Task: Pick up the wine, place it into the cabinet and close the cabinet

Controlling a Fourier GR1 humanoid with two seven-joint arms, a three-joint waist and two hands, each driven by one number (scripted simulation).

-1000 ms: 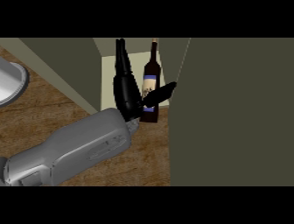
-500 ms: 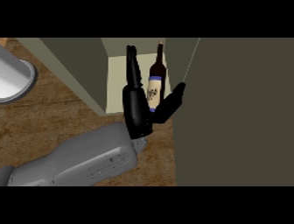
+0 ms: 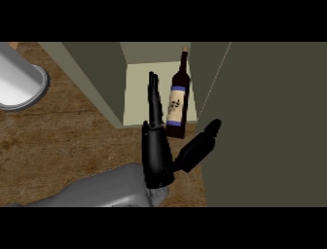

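A dark wine bottle [image 3: 177, 104] with a white and blue label is at the mouth of the open cabinet [image 3: 141, 92], its base out past the pale floor's front edge. My left hand [image 3: 155, 155] is just in front of the opening, open. Its straight fingers [image 3: 153, 95] reach up along the bottle's left side, apart from it or barely touching; I cannot tell which. The thumb [image 3: 201, 143] spreads out to the right, below the bottle's base. My grey forearm comes in from the lower left. The right hand does not show.
The cabinet's wide dark green door [image 3: 281, 121] fills the right side of the view, swung open. The cabinet's left wall [image 3: 94, 73] bounds the opening. A white cylinder [image 3: 8, 78] stands at the upper left on the wooden counter [image 3: 51, 141].
My left hand has drawn back towards me, out of the cabinet's opening, and its thumb has spread away from the bottle. The bottle now is on its own at the opening.
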